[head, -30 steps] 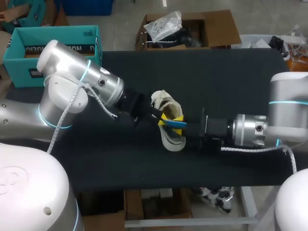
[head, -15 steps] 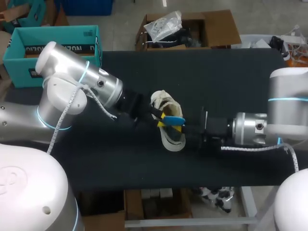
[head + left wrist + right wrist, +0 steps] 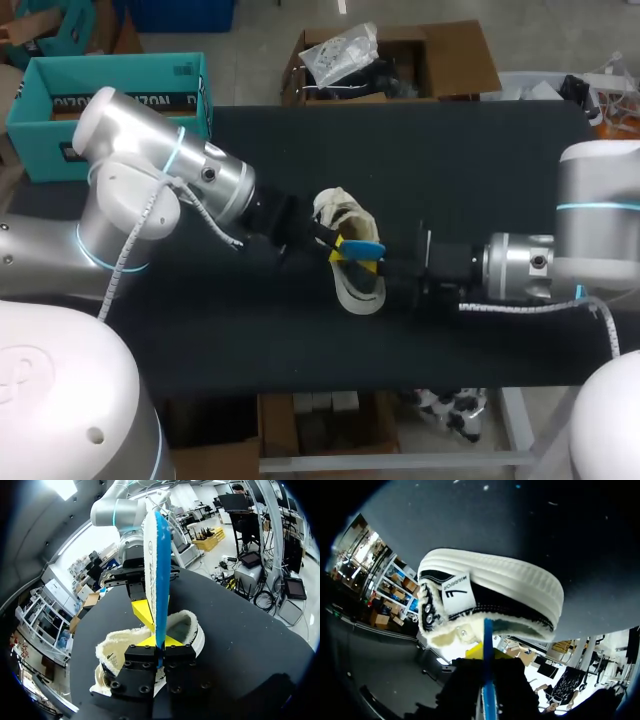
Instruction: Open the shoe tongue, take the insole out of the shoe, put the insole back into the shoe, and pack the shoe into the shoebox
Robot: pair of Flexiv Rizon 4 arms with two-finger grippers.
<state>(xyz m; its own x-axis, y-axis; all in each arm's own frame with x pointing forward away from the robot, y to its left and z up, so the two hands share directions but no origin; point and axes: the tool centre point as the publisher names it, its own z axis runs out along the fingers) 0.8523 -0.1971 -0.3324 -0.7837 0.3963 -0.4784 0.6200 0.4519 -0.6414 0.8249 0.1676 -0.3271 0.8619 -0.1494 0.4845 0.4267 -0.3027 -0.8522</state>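
Observation:
A white low-top shoe [image 3: 347, 270] lies on the black table [image 3: 470, 170], between my two arms. Over its opening, a blue-topped insole [image 3: 366, 249] stands on edge. My left gripper [image 3: 338, 246] is shut on one end of the insole [image 3: 157, 570]. In the left wrist view it rises straight up from my left gripper [image 3: 159, 641], with the shoe [image 3: 187, 627] just beyond. My right gripper [image 3: 378, 265] is shut on the other end. In the right wrist view the insole's edge [image 3: 487, 690] runs between the fingers of my right gripper [image 3: 486, 652], and the shoe's side [image 3: 490, 592] is close ahead.
A teal open shoebox [image 3: 110, 95] stands off the table's far left corner, behind my left arm. A brown carton [image 3: 390, 60] sits past the far edge. The black table surface stretches to either side of the shoe.
The insole has shifted slightly away from the shoe's near end, and less of the yellow fingertips shows around it. Both arms stay almost where they were.

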